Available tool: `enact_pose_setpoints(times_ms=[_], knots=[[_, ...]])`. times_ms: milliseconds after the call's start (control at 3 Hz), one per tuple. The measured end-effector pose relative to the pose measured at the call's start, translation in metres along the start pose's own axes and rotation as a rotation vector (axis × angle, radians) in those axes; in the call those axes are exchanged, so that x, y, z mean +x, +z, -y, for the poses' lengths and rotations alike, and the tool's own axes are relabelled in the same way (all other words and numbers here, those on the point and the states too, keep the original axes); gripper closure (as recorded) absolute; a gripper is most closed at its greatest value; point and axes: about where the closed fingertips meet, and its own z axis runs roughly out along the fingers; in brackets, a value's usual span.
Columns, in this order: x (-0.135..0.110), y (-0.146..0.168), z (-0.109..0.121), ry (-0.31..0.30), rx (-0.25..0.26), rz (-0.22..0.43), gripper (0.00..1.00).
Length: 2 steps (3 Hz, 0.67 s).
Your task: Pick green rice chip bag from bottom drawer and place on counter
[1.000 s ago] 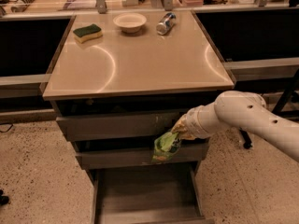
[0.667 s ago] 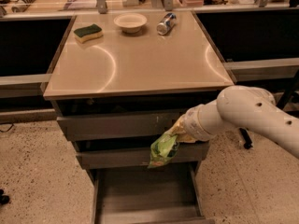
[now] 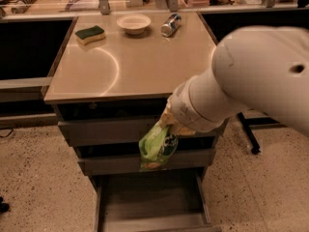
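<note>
So here's where we are: the fingers [image 3: 168, 119] are pinched shut on the top of the green rice chip bag [image 3: 158, 147], and it dangles straight down from them, clear of everything. We only see a bit of the fingers since the fat white arm [image 3: 251, 76] covers the rest.

Edges: the front lip of the tabletop [image 3: 125, 69] sits just below the fingers and a touch behind them. Right behind the bag are the two upper drawer fronts [image 3: 108, 132], close to it, though we can't tell if the bag brushes them. The bottom drawer [image 3: 149, 202] is pulled out well below the fingers, with its dark floor showing.

Room to move: past that front lip, the tabletop's near and middle stretch is bare glossy surface. The sponge [image 3: 90, 34], bowl [image 3: 133, 23] and tipped-over can [image 3: 170, 24] are lined up along the far edge, well away from the fingers. To the right of the fingers, below the arm, there's just speckled floor [image 3: 38, 178].
</note>
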Motion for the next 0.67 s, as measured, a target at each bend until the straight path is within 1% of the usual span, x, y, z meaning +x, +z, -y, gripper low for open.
enact_pose_setpoints(times_ms=[333, 667], knots=[[-0.0088, -0.0265, 0.0193, -0.045, -0.022, -0.06, 1.0], [-0.0087, -0.0265, 0.0193, -0.045, -0.022, -0.06, 1.0]])
